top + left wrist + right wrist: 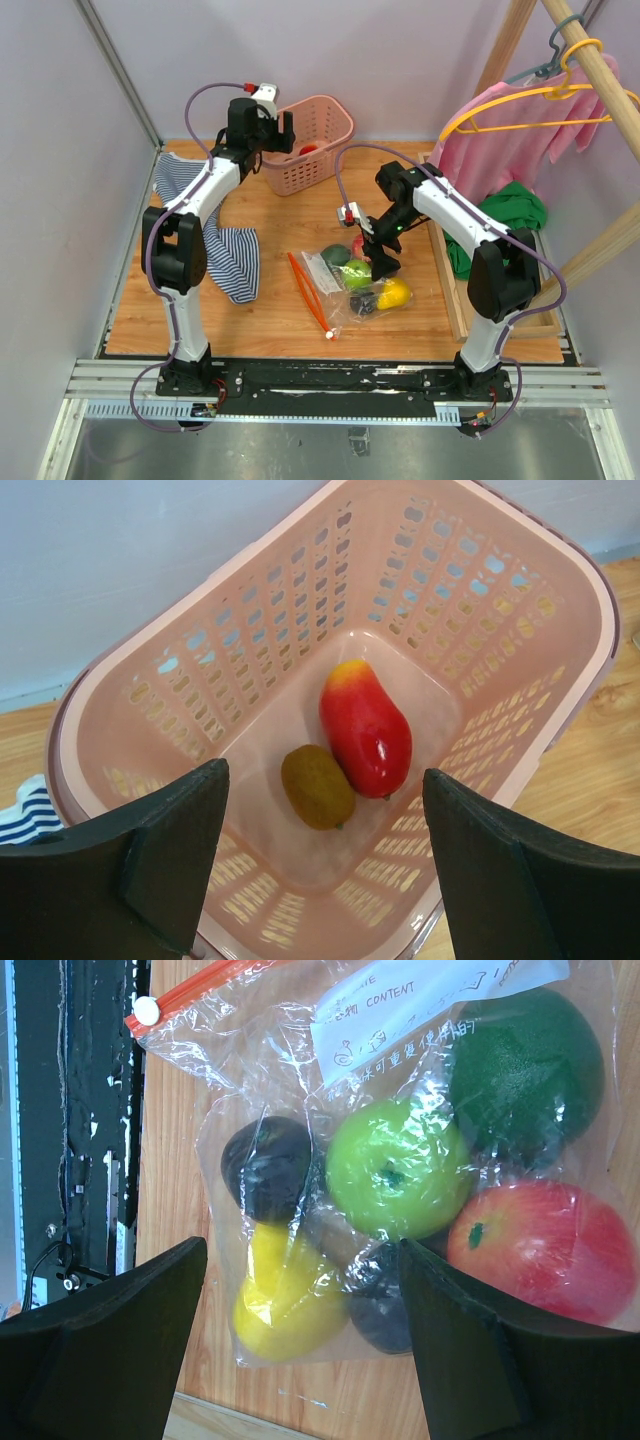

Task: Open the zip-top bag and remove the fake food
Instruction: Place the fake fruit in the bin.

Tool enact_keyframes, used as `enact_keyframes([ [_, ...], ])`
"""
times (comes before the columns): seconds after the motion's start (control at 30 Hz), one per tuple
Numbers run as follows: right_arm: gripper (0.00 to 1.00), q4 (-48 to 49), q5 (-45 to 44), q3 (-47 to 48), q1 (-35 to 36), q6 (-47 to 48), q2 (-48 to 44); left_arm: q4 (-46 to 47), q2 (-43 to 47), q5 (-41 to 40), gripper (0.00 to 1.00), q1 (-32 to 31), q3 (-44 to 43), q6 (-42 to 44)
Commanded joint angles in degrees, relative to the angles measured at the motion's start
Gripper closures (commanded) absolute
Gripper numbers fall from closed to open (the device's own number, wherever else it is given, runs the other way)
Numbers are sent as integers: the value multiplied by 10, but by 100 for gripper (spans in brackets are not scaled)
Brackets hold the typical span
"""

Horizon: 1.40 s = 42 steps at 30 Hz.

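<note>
Right jaws wide above zip-top bag (255,1075)

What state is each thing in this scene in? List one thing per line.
Bag, lying flat on the table, fruit inside; zip unclear.
Basket, upright, holding a red mango and a brown fruit.
Left gripper, open, empty, over the basket.
Right gripper, open, empty, over the bag.
Striped cloth, crumpled on the table.
Pink shirt, hanging on a hanger.
</note>
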<state>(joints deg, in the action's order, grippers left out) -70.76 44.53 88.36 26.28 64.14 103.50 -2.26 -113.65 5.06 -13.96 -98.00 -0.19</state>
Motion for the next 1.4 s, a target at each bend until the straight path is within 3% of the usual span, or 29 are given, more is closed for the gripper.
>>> enact_keyframes([
  [0.0, 22, -13, -2, 5, 5, 6, -4, 18, 19, 6, 18, 3, 5, 9],
  [0.37, 22, -4, 3, -2, 6, 0, -18, 44, 62, 36, 18, 4, 41, -4],
  [0.63, 22, 63, 13, -35, 14, -38, -70, 128, 186, 122, 17, 3, 171, -34],
  [0.83, 21, 139, 25, -96, 17, -70, -131, 190, 286, 160, 8, 3, 277, -119],
  [1.17, 18, 274, 34, -247, 17, -26, -234, 212, 449, 209, 8, 3, 492, -225],
  [1.37, 17, 301, 37, -276, 22, -9, -238, 201, 540, 237, 12, 3, 594, -268],
])
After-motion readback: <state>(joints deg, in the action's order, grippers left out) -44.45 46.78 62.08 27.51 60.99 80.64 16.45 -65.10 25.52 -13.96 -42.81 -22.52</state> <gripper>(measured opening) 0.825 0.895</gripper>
